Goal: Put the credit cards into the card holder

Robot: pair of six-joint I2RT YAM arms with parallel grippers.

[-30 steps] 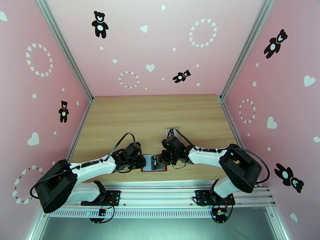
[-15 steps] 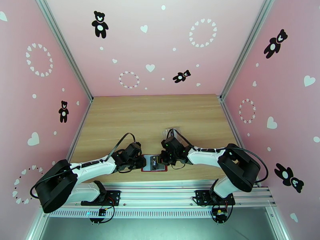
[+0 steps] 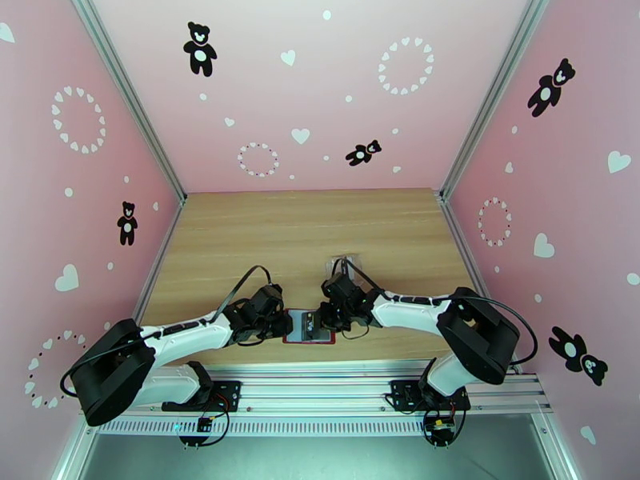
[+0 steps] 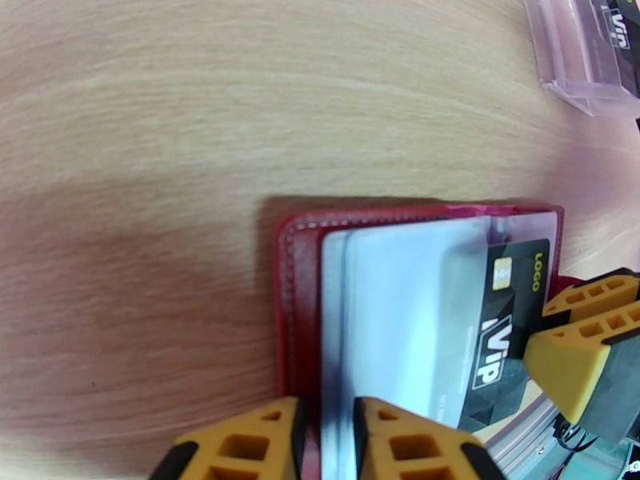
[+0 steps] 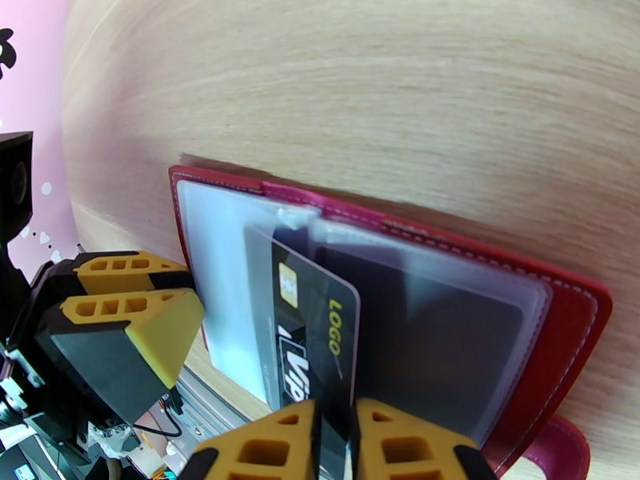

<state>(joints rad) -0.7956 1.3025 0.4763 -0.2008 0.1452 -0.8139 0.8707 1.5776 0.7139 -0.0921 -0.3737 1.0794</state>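
Desk (image 3: 304,226) of pale wood carries everything I am working with, boxed in by pink walls printed with bears and hearts. My left arm (image 3: 188,334) and right arm (image 3: 416,307) both reach inward and meet close to the desk's near edge, wrists facing each other.

Between them lies the card holder (image 3: 308,328), a dark-red stitched wallet, open and flat on the wood with its frosted grey sleeves up. From the right wrist I see its snap tab at the near right corner.

A clear plastic tray (image 4: 572,66) sits apart from the card holder, further out on the desk, and a dark card with "VIP" lettering lies in it.

A black credit card (image 5: 316,338) with a gold chip, "LOGO" and "VIP" on it is partway into one sleeve. One end is hazy under the plastic and the other end sticks out.

My right fingers (image 5: 336,418) are clenched on the exposed end of that credit card. My left fingers (image 4: 324,414) are pinched together on the card holder's opposite edge, red cover and sleeve running into the narrow gap between them.
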